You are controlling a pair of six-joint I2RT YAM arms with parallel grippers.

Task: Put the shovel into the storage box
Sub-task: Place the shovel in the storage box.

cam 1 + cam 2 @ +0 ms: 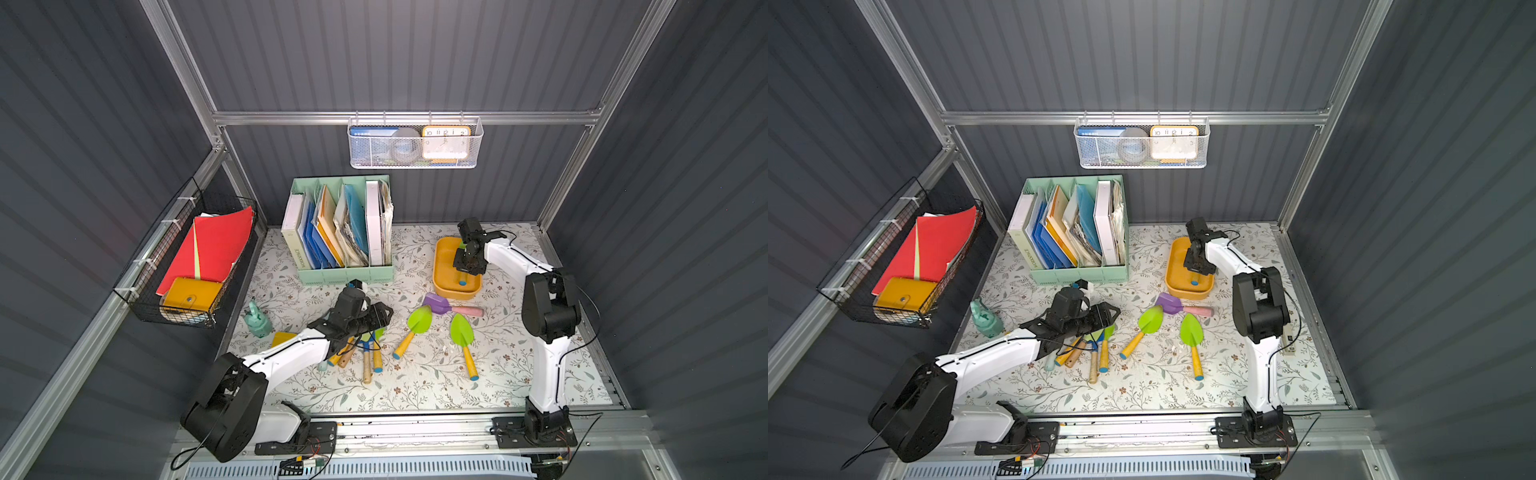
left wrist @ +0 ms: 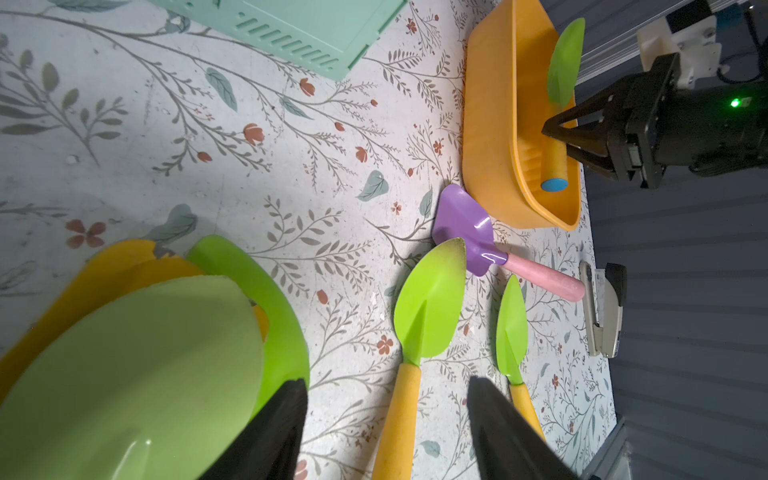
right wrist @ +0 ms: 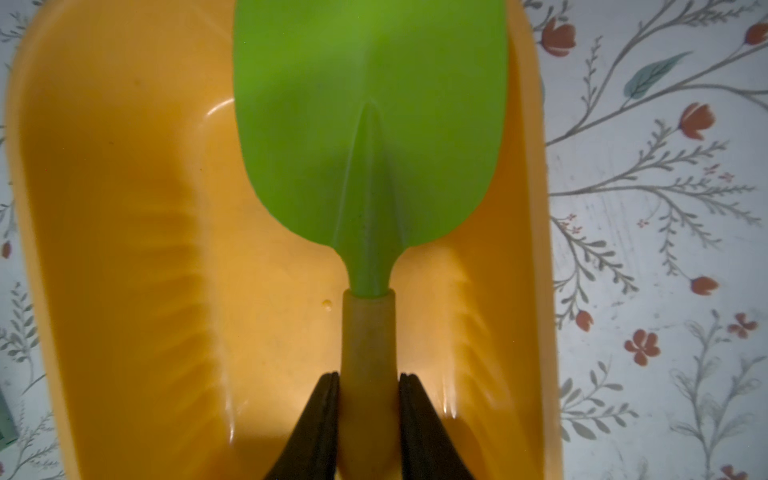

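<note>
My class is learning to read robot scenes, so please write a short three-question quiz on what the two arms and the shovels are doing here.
1. True or false: the right end effector grips the green shovel by its blade.
2. Where is the purple shovel? A: on the mat, outside the storage box. B: inside it. C: hanging up.
3. Fill in: the left end effector has its jaws ____.
Key: 1 false, it grips the yellow handle; 2 A; 3 open.
</note>
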